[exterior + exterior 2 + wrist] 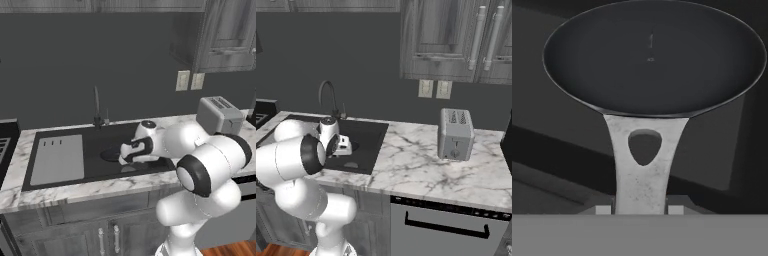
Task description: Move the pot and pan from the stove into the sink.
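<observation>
The pan (654, 55) is a shallow dark round pan with a light metal handle (643, 170). My gripper (640, 210) is shut on the end of that handle, one fingertip on each side. From the left base view the pan (111, 154) sits level inside the dark basin of the sink (95, 145), with my gripper (126, 154) just right of it. I cannot tell whether the pan touches the basin floor. The sink's grey drainboard (57, 159) lies to the left. The stove (4, 145) shows at the far left edge. The pot is out of view.
An arched faucet (96, 107) stands behind the basin. A toaster (456, 134) sits on the marble counter (416, 165) to the right. Wall cabinets (456, 40) hang above, and a dishwasher front (446, 225) is below the counter.
</observation>
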